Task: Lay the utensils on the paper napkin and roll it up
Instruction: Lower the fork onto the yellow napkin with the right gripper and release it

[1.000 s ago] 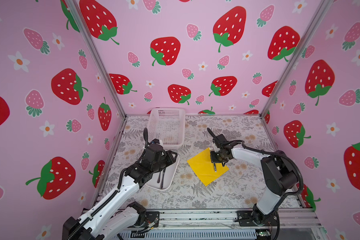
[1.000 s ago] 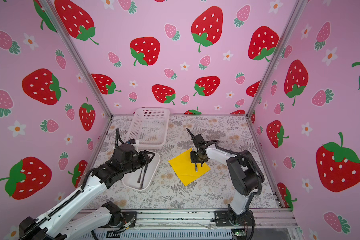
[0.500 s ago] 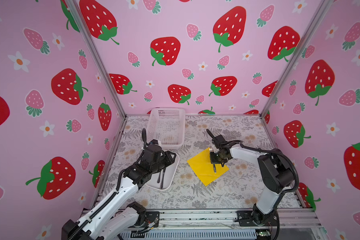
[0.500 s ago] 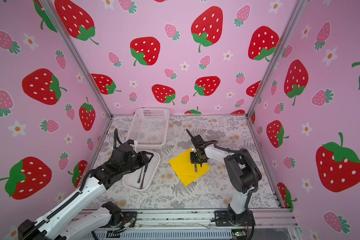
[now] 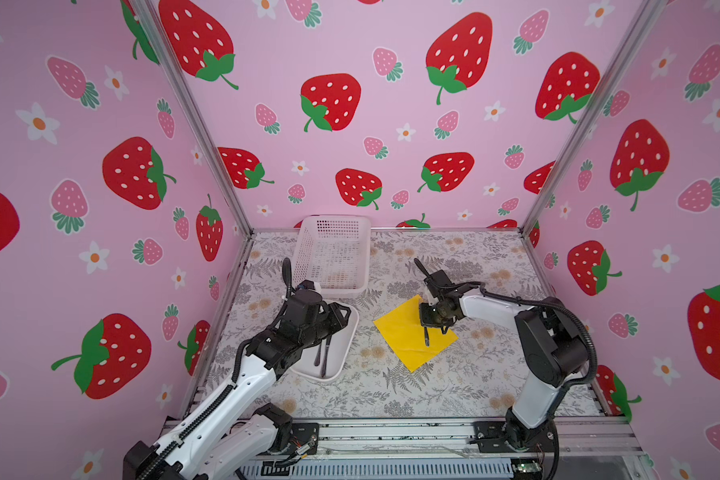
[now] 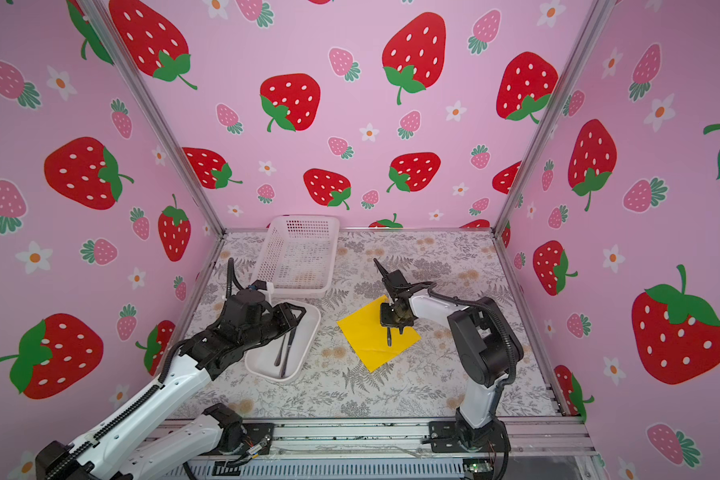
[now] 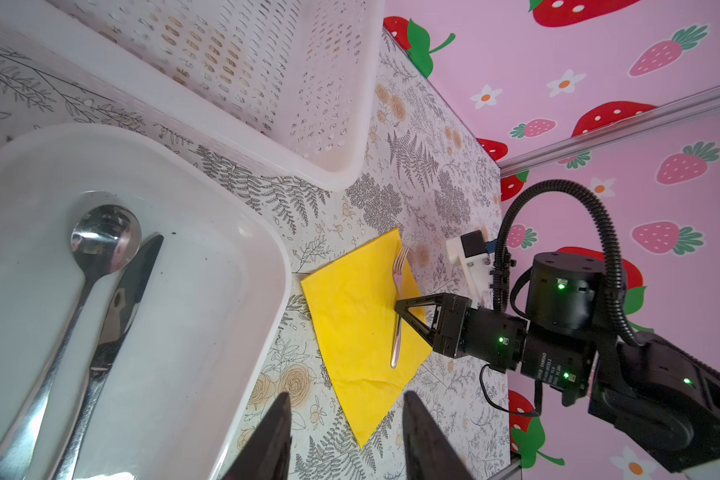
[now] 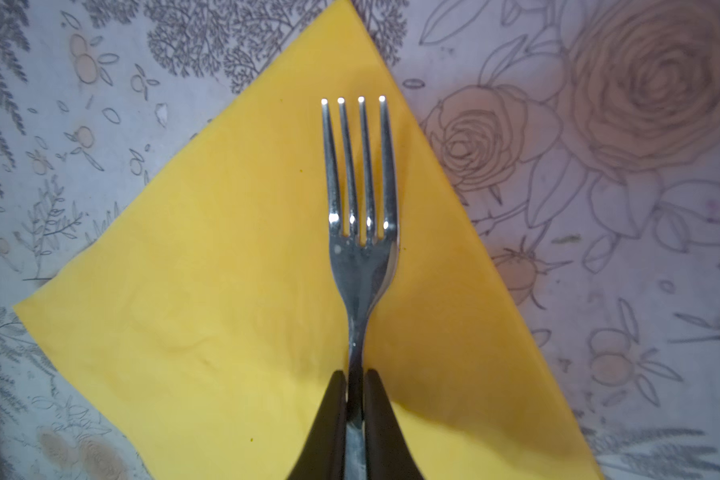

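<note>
The right claw [image 8: 355,374] is clamped on the neck of the slim shiny metal fork [image 8: 360,257], its 2 black fingers pinching the handle from both sides. Compared with 1 second ago, almost nothing moves. The claw keeps its spot, the fork points the same way, and only the arm's elbow behind it shifts slightly.

Directly under the claw lies the bright yellow square paper napkin [image 8: 225,291], flat on the floral table. The fork's 4 tines reach ahead of the claw toward the sheet's far corner, and the handle trails behind it over the yellow. Whether metal already touches paper cannot be told. This looks like the settling point of the 1st placement, so letting go is probably the next need.

The left claw [image 7: 346,395] stands apart and empty, drifting only a little above the white plastic tray [image 7: 267,257]. Beside it in the tray, the round-bowled metal spoon [image 7: 105,237] and the dark metal knife [image 7: 134,282] wait, 2 pieces yet to fetch.
</note>
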